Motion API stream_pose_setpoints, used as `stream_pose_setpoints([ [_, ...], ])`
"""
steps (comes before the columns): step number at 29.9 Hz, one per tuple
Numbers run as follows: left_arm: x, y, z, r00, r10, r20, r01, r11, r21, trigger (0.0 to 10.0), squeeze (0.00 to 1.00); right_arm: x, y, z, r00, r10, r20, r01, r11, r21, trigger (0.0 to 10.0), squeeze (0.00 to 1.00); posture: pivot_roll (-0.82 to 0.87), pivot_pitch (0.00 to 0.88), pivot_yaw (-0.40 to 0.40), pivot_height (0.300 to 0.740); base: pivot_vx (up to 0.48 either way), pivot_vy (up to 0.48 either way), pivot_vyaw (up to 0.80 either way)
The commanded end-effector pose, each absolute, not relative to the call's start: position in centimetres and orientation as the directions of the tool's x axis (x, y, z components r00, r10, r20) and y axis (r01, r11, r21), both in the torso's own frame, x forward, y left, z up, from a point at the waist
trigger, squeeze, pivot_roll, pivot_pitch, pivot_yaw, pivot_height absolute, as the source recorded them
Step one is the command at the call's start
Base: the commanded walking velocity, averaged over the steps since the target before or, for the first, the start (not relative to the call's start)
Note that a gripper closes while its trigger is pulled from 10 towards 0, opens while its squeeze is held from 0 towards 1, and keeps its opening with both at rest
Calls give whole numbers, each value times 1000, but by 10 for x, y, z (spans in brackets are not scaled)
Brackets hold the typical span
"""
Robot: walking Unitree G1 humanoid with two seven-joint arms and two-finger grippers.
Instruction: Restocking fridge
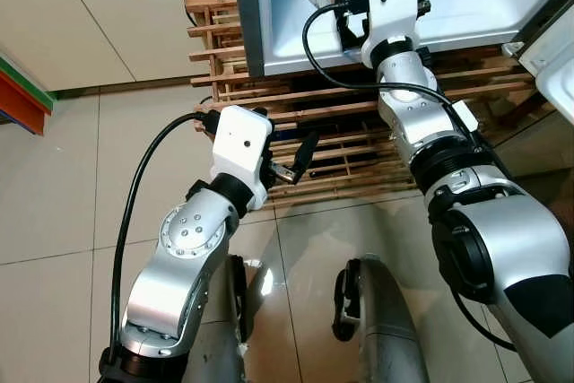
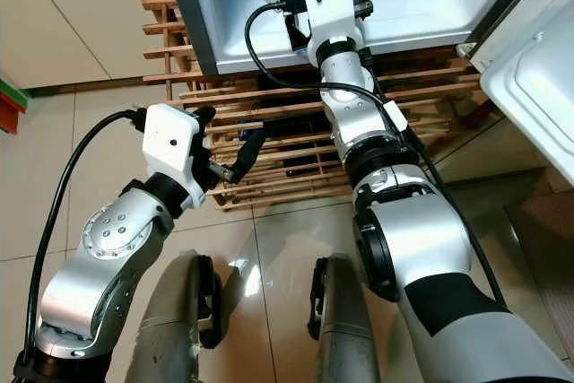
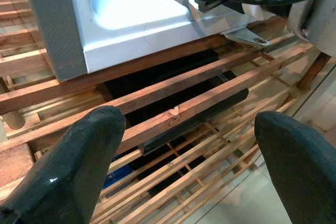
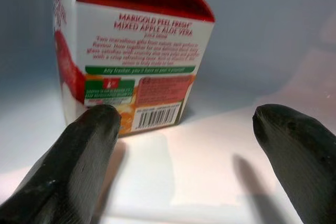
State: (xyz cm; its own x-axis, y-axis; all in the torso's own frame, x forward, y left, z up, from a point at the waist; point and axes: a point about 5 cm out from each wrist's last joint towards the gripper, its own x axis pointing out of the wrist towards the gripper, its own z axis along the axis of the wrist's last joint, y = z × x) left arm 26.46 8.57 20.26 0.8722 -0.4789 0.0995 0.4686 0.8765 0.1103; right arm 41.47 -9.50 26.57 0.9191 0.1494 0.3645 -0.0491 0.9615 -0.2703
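1. One juice carton (image 4: 131,56) stands upright on the white fridge shelf (image 4: 210,166), toward the shelf's left part and set back from the front lip.
2. The right gripper (image 4: 186,145) is inside the fridge, fingers spread wide and holding nothing. In the right wrist view the carton sits ahead of the fingers, nearer one of them than the other; whether that finger touches its base cannot be told.
3. The left gripper (image 3: 189,156) hangs low over the wooden pallet (image 1: 341,132) under the fridge, fingers apart and empty.
4. Judgement: the carton looks delivered, so the step in hand is probably release and withdrawal.
5. Risk: the carton is off-centre to the fingers. A sideways drift of the right arm on the way out could clip its base and tip or slide it.
6. Risk: the black cable (image 1: 314,51) loops near the shelf's front edge and could snag there.
7. Risk: the open fridge door (image 2: 538,87) stands close on the right; a wide elbow swing could strike it.
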Motion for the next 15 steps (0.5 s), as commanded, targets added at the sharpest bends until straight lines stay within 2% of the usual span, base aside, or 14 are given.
stream_pose_setpoints([
  [1, 260, 83, 200, 864, -496, 87, 487, 867, 100, 10000, 0, 415, -93, 263, 927, 150, 345, -61, 965, -255, 10000, 0, 211, 396, -3, 649, 0, 0, 0],
  [8, 261, 83, 198, 862, -501, 77, 493, 864, 103, 10000, 0, 415, -76, 270, 927, 155, 341, -98, 979, -178, 10000, 0, 216, 394, -4, 649, 0, 0, 0],
  [15, 260, 82, 197, 865, -495, 79, 487, 867, 101, 10000, 0, 414, -78, 272, 913, 159, 376, -95, 978, -183, 10000, 0, 207, 385, -19, 649, 0, 0, 0],
])
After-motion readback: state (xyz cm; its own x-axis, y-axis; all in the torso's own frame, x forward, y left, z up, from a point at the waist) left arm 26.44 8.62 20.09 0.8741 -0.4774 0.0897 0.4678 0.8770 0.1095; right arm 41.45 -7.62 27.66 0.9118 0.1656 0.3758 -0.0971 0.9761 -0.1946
